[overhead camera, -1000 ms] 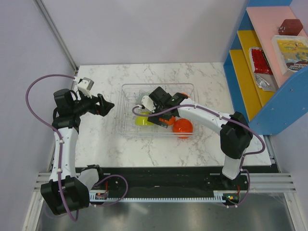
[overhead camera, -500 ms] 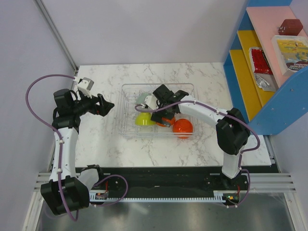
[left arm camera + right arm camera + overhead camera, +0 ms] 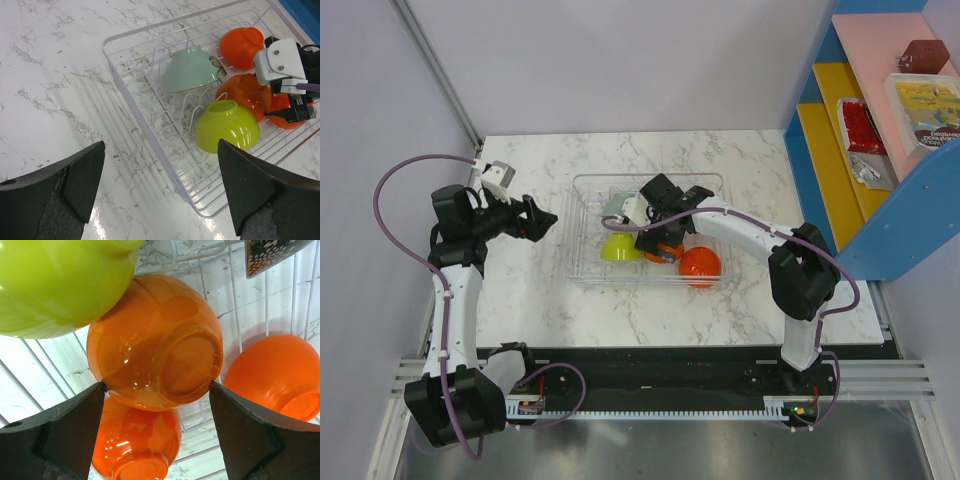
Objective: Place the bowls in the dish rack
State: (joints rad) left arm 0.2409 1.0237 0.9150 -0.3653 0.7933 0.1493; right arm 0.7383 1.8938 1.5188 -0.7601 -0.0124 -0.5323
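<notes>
The clear dish rack (image 3: 582, 182) sits mid-table and also shows in the left wrist view (image 3: 125, 80). In it lie a pale green bowl (image 3: 190, 70), a yellow-green bowl (image 3: 227, 125) and three orange bowls (image 3: 242, 40) (image 3: 245, 95) (image 3: 700, 263). My right gripper (image 3: 655, 233) is inside the rack and open. Its fingertips (image 3: 95, 405) flank an upturned orange bowl (image 3: 160, 340) that leans on another orange bowl (image 3: 140, 450). My left gripper (image 3: 545, 222) is open and empty over bare table left of the rack (image 3: 160, 200).
A blue, yellow and pink shelf unit (image 3: 880, 150) with food packets stands at the right edge. Bare marble table (image 3: 540, 290) lies left of and in front of the rack. Grey walls close in the back and left.
My right gripper has sunk a little, and the orange bowl stays put. The left arm has not moved.
</notes>
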